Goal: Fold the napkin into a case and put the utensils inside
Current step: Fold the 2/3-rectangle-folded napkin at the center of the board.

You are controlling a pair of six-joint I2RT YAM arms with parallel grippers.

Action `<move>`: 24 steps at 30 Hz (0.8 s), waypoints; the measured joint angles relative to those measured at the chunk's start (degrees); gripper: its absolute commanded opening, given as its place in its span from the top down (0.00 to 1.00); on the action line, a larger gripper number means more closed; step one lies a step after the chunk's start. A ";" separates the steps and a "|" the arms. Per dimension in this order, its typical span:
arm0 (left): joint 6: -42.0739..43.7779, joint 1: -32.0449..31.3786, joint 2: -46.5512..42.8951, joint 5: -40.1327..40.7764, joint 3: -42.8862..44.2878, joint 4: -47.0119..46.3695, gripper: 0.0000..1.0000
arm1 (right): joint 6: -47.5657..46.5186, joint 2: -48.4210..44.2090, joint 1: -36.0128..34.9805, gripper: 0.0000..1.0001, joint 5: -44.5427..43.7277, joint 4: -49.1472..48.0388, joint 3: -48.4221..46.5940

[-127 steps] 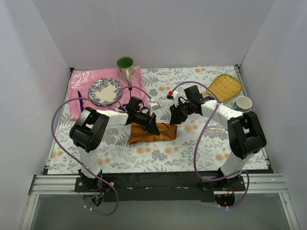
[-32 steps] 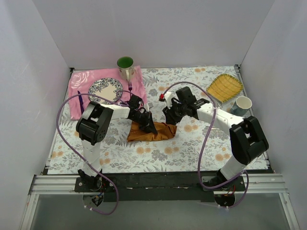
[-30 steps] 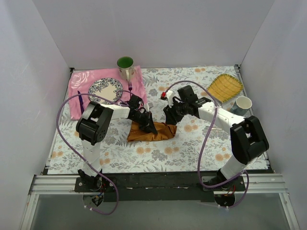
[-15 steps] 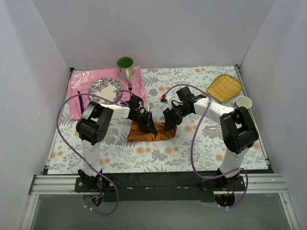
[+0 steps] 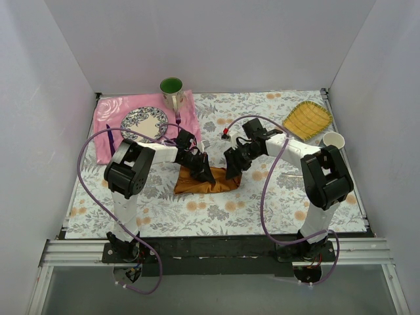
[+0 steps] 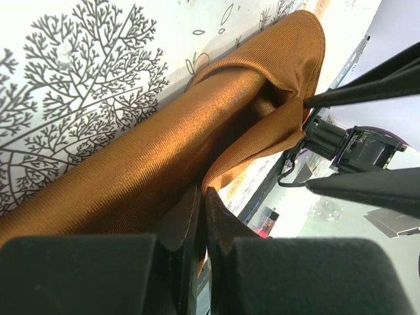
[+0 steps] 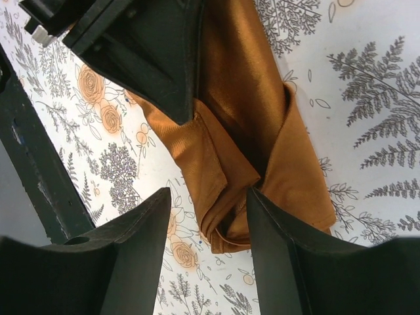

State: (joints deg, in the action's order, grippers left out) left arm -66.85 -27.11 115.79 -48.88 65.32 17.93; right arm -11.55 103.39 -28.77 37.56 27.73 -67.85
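Observation:
The rust-orange napkin [image 5: 207, 182] lies as a loosely folded strip on the floral tablecloth. My left gripper [image 5: 209, 176] is shut on a fold of the napkin's upper layer [image 6: 131, 177], with its jaws [image 6: 202, 191] pressed together over the cloth edge. My right gripper [image 5: 231, 169] is open at the napkin's right end. In the right wrist view its fingers straddle the bunched end [image 7: 243, 98] with nothing held between them [image 7: 209, 197]. A purple fork [image 5: 177, 118] and a purple utensil [image 5: 108, 140] lie on the pink cloth. I cannot see a silver spoon.
A pink cloth [image 5: 108, 111] at the back left carries a patterned plate [image 5: 144, 125] and a green mug [image 5: 171, 92]. A yellow woven tray [image 5: 307, 119] and a white cup [image 5: 333, 140] sit at the back right. White walls enclose the table.
My right gripper has moved down and left to the napkin's right end. That end is now bunched. My left gripper has stayed shut on the cloth.

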 measured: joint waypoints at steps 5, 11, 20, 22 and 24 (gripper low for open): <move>0.15 0.00 0.00 -0.02 0.00 0.00 1.00 | 0.63 0.00 0.59 0.41 -1.16 -0.22 0.02; 0.20 0.00 0.00 -0.02 0.00 -0.02 1.00 | 0.68 0.07 0.66 0.44 -0.42 -0.22 0.02; 0.20 0.00 0.00 -0.09 0.00 -0.13 1.00 | 0.63 2.43 0.66 0.43 0.81 -0.15 0.02; 0.20 0.00 0.00 -0.11 0.00 -0.15 1.00 | 0.68 2.75 0.63 0.55 0.79 -0.17 0.02; 0.26 0.00 0.02 -0.15 0.00 -0.15 1.00 | 0.48 2.78 0.66 0.61 0.87 -0.22 0.02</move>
State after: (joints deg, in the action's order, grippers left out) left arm -66.59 -27.11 115.81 -49.04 65.32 17.78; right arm -11.07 106.17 -28.12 38.44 27.51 -67.83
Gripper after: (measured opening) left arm 0.025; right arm 0.489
